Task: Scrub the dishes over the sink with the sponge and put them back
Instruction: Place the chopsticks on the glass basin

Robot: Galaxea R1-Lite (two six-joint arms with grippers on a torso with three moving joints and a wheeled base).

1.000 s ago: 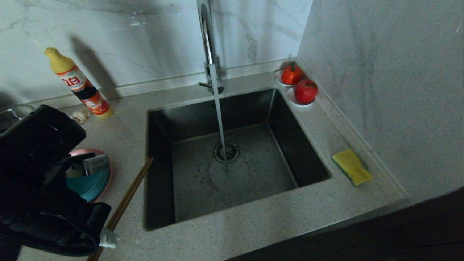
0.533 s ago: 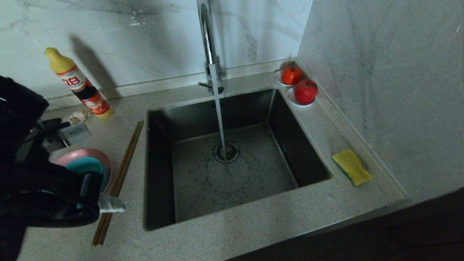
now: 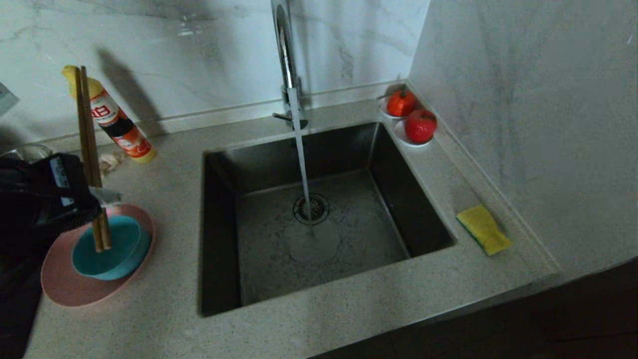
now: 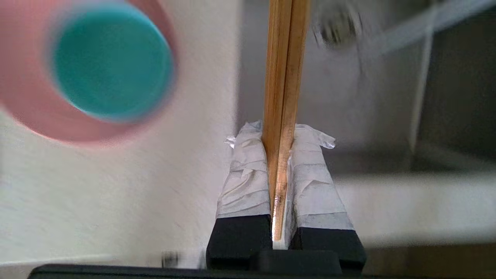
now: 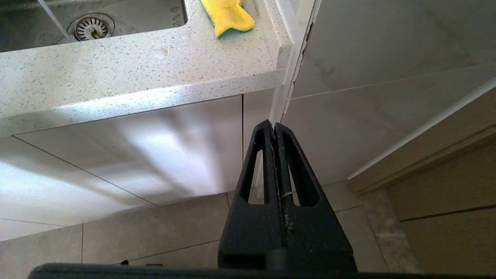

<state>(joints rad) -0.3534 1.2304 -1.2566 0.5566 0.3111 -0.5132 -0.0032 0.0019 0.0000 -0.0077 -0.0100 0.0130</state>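
Note:
My left gripper (image 3: 101, 195) is at the counter's left, shut on a pair of wooden chopsticks (image 3: 88, 139) that stand nearly upright. Their lower ends hang over the teal bowl (image 3: 107, 249), which sits in the pink plate (image 3: 60, 291). The left wrist view shows the taped fingers (image 4: 246, 170) of that gripper (image 4: 279, 130) pressed on both sides of the chopsticks (image 4: 285, 58), with the bowl (image 4: 112, 64) and plate (image 4: 23, 108) off to one side. The yellow sponge (image 3: 483, 229) lies right of the sink (image 3: 224, 279). My right gripper (image 5: 274, 126) hangs shut in front of the counter edge.
Water runs from the tall tap (image 3: 284, 55) onto the drain (image 3: 310, 208). A detergent bottle (image 3: 119, 127) and a cloth wad (image 3: 110, 159) stand at the back left beside a glass pot (image 3: 25, 149). Two red fruits on saucers (image 3: 420, 125) sit in the back right corner.
The left gripper has raised the chopsticks it already held beside the sink and swung them upright over the bowl. The arm drew back left, uncovering plate and bowl.

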